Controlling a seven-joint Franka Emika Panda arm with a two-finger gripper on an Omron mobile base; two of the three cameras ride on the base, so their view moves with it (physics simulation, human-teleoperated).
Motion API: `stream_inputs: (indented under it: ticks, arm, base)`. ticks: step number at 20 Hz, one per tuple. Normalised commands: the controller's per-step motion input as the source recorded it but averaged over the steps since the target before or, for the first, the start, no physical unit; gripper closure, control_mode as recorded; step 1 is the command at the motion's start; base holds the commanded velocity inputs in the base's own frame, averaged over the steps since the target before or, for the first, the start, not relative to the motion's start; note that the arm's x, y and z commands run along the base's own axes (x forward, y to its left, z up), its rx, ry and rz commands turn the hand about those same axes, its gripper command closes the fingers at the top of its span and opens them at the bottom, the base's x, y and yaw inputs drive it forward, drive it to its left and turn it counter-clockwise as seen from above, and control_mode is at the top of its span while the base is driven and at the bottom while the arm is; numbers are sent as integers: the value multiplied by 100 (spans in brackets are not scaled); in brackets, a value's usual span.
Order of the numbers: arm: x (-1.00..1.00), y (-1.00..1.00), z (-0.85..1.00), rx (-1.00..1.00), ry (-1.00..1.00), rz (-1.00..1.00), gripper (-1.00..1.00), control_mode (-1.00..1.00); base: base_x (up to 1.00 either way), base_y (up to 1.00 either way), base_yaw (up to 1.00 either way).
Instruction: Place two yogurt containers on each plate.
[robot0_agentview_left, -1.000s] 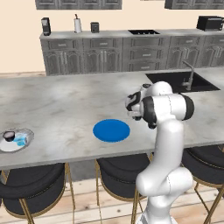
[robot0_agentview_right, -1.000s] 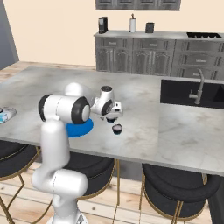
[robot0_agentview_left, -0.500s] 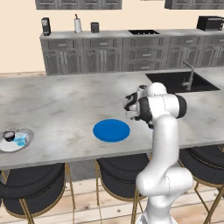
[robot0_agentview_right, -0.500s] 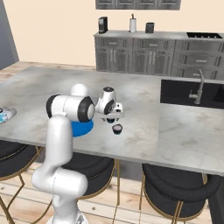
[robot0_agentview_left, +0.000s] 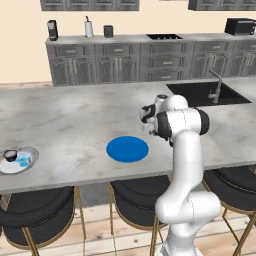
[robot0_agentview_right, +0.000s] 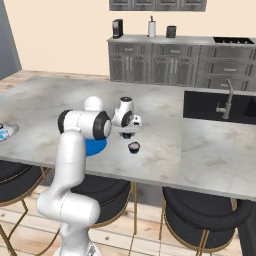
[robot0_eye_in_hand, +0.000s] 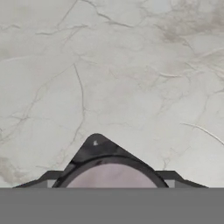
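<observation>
In the hand view a dark round yogurt container (robot0_eye_in_hand: 111, 175) with a pale top sits between my fingertips (robot0_eye_in_hand: 47, 178), which press against its sides. My gripper (robot0_agentview_right: 128, 134) hangs low over the counter, to the right of the blue plate (robot0_agentview_left: 127, 149) and shut on that cup. Another dark yogurt container (robot0_agentview_right: 133, 147) stands on the counter just in front of the hand. At the far left lies the white grey-rimmed plate (robot0_agentview_left: 31, 152), carrying a dark yogurt container (robot0_agentview_left: 10, 155) and a light blue one (robot0_agentview_left: 22, 160). The blue plate (robot0_agentview_right: 99, 147) is bare.
A black sink (robot0_agentview_left: 205, 94) with a faucet (robot0_agentview_left: 216, 82) is set into the counter to the right of the arm. Black stools (robot0_agentview_left: 35, 210) stand along the near counter edge. Grey cabinets line the back wall.
The jaws have closed in on the dark cup under the hand, and the arm has leaned slightly forward. The other cups and both plates have not moved.
</observation>
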Motion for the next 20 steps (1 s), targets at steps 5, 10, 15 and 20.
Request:
stream_inputs:
  ticks: [5, 10, 15, 20]
  arm:
    - [-34, 0, 1, 1, -1, 0, 100, -100]
    - [-98, 37, 33, 10, -11, 0, 100, -100]
    - [-95, 95, 9, 5, -26, -1, 100, -100]
    - [-41, 99, 28, 0, -25, -3, 100, -100]
  base:
    - [0, 0, 0]
    - [0, 0, 0]
    - [0, 0, 0]
    - [0, 0, 0]
